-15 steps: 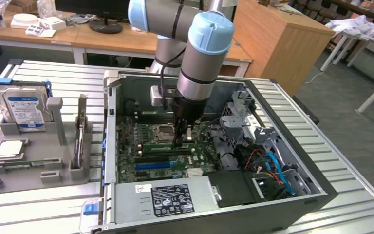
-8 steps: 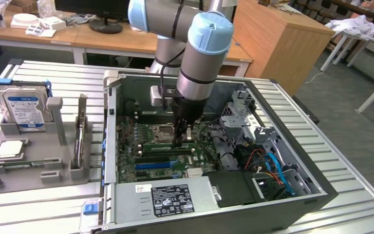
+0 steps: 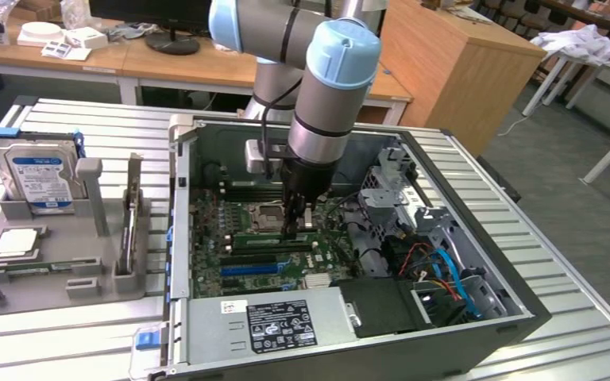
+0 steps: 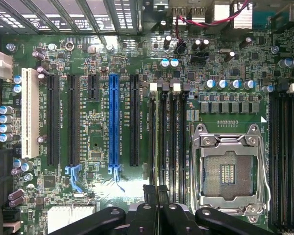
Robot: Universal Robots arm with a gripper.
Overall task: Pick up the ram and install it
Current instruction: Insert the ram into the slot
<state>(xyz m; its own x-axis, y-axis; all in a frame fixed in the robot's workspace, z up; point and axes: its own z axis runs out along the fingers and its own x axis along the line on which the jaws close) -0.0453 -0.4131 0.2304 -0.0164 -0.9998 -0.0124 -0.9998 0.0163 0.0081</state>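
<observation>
In the exterior view my gripper point(image 3: 301, 228) reaches straight down into the open computer case point(image 3: 517, 313), onto the memory slots beside the processor socket point(image 3: 266, 213). A pale green strip, the ram point(image 3: 268, 236), runs along the slot at the fingertips. It looks gripped, standing on its long edge. The wrist view looks down on the motherboard. There my gripper point(image 4: 157, 193) has its black fingers point(image 4: 148, 205) almost together over the memory slots point(image 4: 169, 132). Beside those slots is the empty processor socket point(image 4: 228, 171). Seen edge-on from there, the ram shows as a thin pale green strip.
At the exterior view's left, a grey tray point(image 3: 61, 278) holds a hard drive point(image 3: 38, 175) with a blue label and a silver processor chip point(image 3: 17, 242). Inside the case are the power supply point(image 3: 273, 321), a drive cage point(image 3: 395, 186) and loose cables point(image 3: 443, 270). Desks stand behind.
</observation>
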